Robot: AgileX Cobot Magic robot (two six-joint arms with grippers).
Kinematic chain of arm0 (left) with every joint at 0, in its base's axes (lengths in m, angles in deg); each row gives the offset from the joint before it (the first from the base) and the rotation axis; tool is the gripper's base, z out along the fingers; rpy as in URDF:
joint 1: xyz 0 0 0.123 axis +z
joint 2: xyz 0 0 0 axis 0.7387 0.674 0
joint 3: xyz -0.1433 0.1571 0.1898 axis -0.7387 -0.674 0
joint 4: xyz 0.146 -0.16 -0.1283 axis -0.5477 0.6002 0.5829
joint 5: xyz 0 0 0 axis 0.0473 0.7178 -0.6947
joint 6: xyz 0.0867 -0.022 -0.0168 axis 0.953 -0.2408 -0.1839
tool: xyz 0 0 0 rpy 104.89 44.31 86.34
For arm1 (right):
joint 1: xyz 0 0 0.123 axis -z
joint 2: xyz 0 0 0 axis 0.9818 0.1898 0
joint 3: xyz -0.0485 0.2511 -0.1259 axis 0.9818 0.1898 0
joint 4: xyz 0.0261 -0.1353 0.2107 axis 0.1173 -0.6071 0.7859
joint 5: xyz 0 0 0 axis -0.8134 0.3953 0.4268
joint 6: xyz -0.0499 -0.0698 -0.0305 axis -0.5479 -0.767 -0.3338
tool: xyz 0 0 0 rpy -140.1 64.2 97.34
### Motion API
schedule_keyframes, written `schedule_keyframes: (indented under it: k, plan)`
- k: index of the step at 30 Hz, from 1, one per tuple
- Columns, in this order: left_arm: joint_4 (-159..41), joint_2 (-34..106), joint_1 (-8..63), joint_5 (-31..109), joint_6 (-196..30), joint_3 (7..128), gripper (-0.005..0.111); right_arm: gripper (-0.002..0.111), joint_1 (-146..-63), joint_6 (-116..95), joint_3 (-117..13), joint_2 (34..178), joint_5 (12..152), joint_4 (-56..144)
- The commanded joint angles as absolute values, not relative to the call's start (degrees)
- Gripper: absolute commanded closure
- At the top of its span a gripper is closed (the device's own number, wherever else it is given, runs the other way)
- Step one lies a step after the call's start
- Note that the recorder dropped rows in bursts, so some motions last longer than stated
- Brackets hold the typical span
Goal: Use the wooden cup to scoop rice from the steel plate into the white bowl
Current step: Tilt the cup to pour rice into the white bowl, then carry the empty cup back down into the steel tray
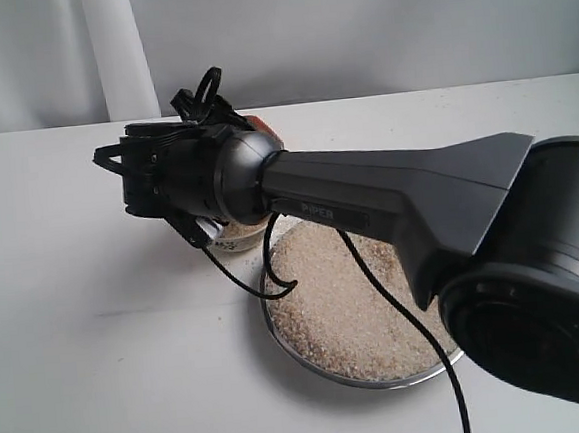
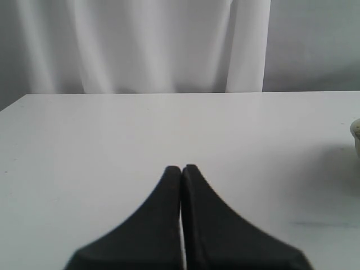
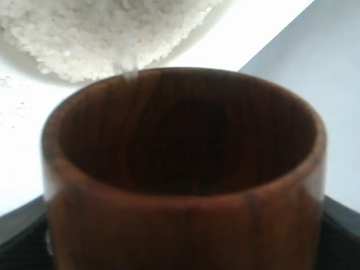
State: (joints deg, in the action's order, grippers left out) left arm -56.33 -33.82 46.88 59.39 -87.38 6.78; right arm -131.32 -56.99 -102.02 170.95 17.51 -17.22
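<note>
White table (image 1: 81, 373) before pale curtain (image 2: 140, 45)

One steel plate (image 1: 366, 382), one white bowl (image 1: 233, 243), one wooden cup (image 3: 185, 225) and two heaps of rice (image 1: 347, 312) are counted, with one black arm (image 1: 398, 193) across the frame's right.

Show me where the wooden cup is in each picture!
Exterior view: wooden cup, a reddish sliver peeking over the right arm, upper middle.
Left wrist view: not in it.
Right wrist view: fills the picture, mouth toward the camera.
Shared landmark: the white bowl, under the arm in the exterior view, at the left wrist view's edge.
</note>
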Motion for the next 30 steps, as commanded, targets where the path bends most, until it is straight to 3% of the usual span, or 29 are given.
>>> schedule_keyframes:
  k: [1,8,12,19,22,30]
  plan:
    - [-56.4,-34.0,46.7,59.1,-87.6,6.7,0.107,0.108,-131.6,-57.9,-102.3,170.4,16.8,-20.2]
    - [-56.4,-34.0,46.7,59.1,-87.6,6.7,0.107,0.108,-131.6,-54.2,-102.3,169.0,16.5,-22.6]
    - [-56.4,-34.0,46.7,59.1,-87.6,6.7,0.107,0.108,-131.1,-48.7,-102.3,165.1,14.8,-12.9]
    - [-56.4,-34.0,46.7,59.1,-87.6,6.7,0.107,0.108,-122.9,-45.4,-102.3,150.8,12.0,22.1]
    - [-56.4,-34.0,46.7,59.1,-87.6,6.7,0.107,0.108,-120.7,-38.9,-101.9,149.1,12.0,22.7]
    - [-56.4,-34.0,46.7,59.1,-87.6,6.7,0.107,0.108,-120.3,-42.2,-79.5,148.7,12.0,14.1]
